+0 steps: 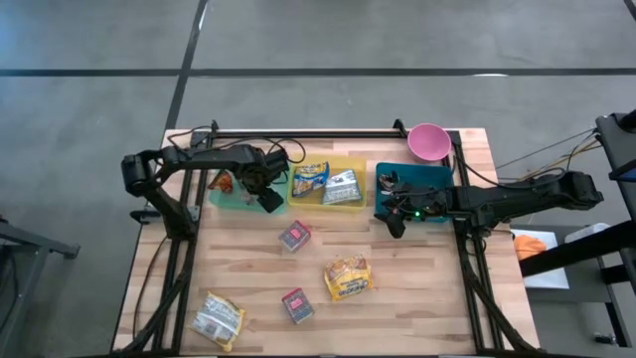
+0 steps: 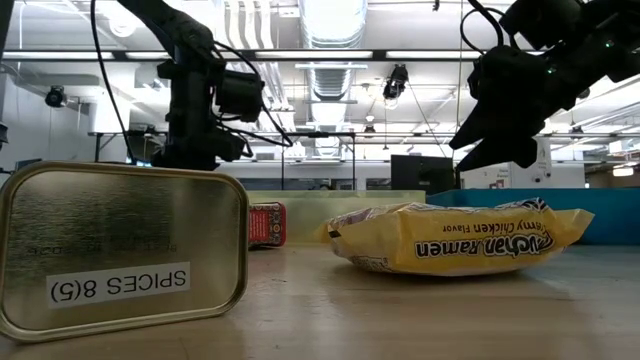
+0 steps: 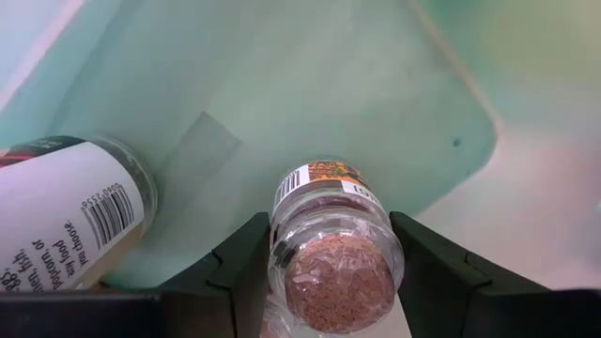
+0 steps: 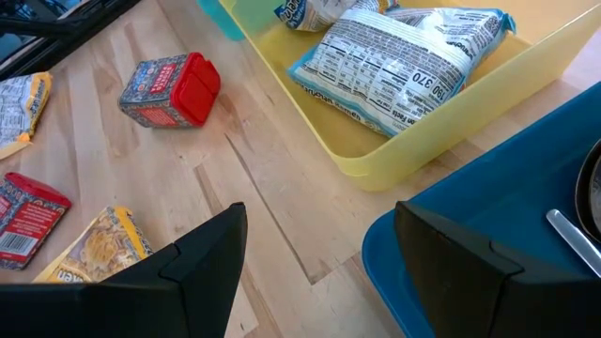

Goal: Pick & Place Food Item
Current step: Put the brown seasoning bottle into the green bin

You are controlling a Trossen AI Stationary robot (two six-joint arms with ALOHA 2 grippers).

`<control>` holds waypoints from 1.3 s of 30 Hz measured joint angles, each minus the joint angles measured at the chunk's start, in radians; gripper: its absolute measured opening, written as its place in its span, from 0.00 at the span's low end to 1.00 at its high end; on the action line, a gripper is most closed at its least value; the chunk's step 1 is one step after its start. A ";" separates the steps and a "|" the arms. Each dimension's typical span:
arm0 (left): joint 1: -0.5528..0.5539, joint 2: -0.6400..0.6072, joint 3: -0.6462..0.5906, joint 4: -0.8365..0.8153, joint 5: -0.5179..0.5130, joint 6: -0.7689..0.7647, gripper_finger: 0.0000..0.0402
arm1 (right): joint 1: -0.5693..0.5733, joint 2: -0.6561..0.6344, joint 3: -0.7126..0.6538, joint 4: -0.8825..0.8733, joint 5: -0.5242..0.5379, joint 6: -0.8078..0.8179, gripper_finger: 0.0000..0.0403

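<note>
Wooden bench (image 1: 417,298) carries a green tray (image 3: 310,84) near its far-left corner; above it, left gripper (image 3: 324,272) clamps a spice jar (image 3: 329,244). Right gripper (image 4: 319,258) hovers open over the blue tray (image 4: 488,272).

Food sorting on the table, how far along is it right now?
Done: two snack packets lie in the yellow plastic bin and one spice jar in the green bin.
In hand: the left pincer holds a clear spice jar over that green bin.
Left: two ramen packets and two small red tins remain on the wooden table. The right pincer waits open.
</note>
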 joint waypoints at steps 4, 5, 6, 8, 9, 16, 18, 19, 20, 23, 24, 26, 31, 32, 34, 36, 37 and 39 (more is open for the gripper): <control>0.000 0.000 0.000 0.000 0.000 -0.008 0.46 | 0.000 0.000 0.000 0.000 0.000 0.000 0.66; 0.000 0.000 0.000 0.000 0.000 -0.009 0.46 | 0.000 0.000 0.000 0.000 0.000 0.000 0.66; 0.000 0.000 0.000 0.000 0.000 -0.009 0.46 | 0.000 0.000 0.000 0.000 0.000 0.000 0.66; 0.000 0.000 0.000 -0.002 0.001 -0.009 0.46 | 0.000 0.000 0.000 0.000 0.000 0.000 0.66; 0.000 0.000 -0.001 -0.003 0.001 -0.009 0.46 | 0.000 0.000 0.000 0.000 0.000 0.000 0.66; -0.003 -0.005 -0.044 0.001 -0.039 -0.009 0.46 | 0.000 0.000 0.000 0.000 0.000 0.000 0.66; -0.003 -0.008 -0.054 0.006 -0.061 -0.010 0.46 | 0.000 0.000 0.000 0.000 0.000 0.000 0.66; -0.004 -0.009 -0.058 0.013 -0.067 -0.013 0.46 | 0.000 0.000 0.000 0.000 0.000 0.000 0.66; -0.004 -0.013 -0.061 0.020 -0.068 -0.017 0.46 | 0.000 0.000 0.000 0.000 0.000 0.000 0.66; -0.006 -0.023 -0.065 0.038 -0.062 -0.020 0.46 | 0.000 0.000 0.000 0.000 0.000 0.000 0.66; -0.007 -0.023 -0.065 0.039 -0.061 -0.020 0.46 | 0.000 0.000 0.000 0.000 0.000 0.000 0.66; -0.010 -0.023 -0.065 0.040 -0.062 -0.020 0.47 | 0.000 0.000 0.000 0.000 0.000 0.000 0.66; -0.020 -0.024 -0.066 0.042 -0.060 -0.017 0.53 | 0.000 0.000 0.000 0.000 0.000 0.000 0.66; -0.022 -0.024 -0.066 0.042 -0.060 -0.017 0.53 | 0.000 0.000 0.000 0.000 0.000 0.000 0.66; -0.023 -0.024 -0.066 0.042 -0.058 -0.017 0.52 | 0.000 0.000 0.000 0.000 0.000 0.000 0.66; -0.022 -0.023 -0.066 0.042 -0.057 -0.030 0.51 | 0.000 0.000 0.000 0.000 0.000 0.000 0.66; -0.022 -0.023 -0.066 0.042 -0.057 -0.032 0.50 | 0.000 0.000 0.000 0.000 0.000 0.000 0.66; -0.022 -0.023 -0.066 0.039 -0.056 -0.032 0.51 | 0.000 0.000 0.000 0.000 0.000 0.000 0.66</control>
